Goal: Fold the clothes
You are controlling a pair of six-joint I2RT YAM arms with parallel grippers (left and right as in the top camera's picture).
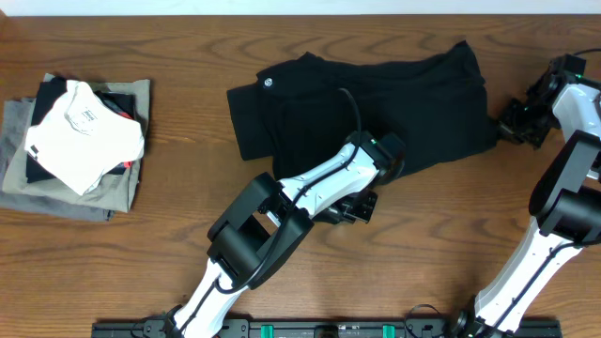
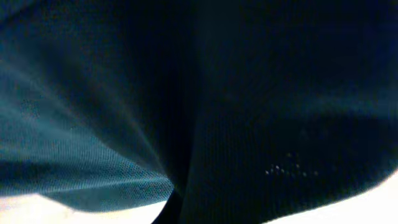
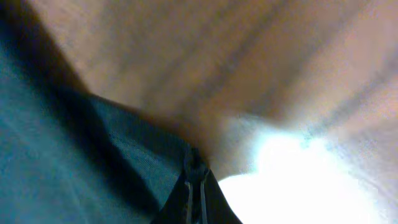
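The clothes (image 1: 376, 94), a pair of black trousers with a small pale mark at the waist (image 1: 268, 82), lie bunched across the back middle of the table. My left gripper (image 1: 392, 160) is at the trousers' near edge. In the left wrist view dark fabric (image 2: 249, 93) fills the picture and gathers to a fold at the bottom, hiding the jaws. My right gripper (image 1: 507, 120) is at the trousers' right edge. In the right wrist view its fingers (image 3: 194, 180) are pressed together on the cloth's edge (image 3: 74, 162).
A stack of folded garments stands at the left, with a white one (image 1: 83, 131) on top and a grey-olive one (image 1: 56, 192) beneath. The wooden table (image 1: 451, 235) shows around the trousers. A black rail (image 1: 329, 329) runs along the front edge.
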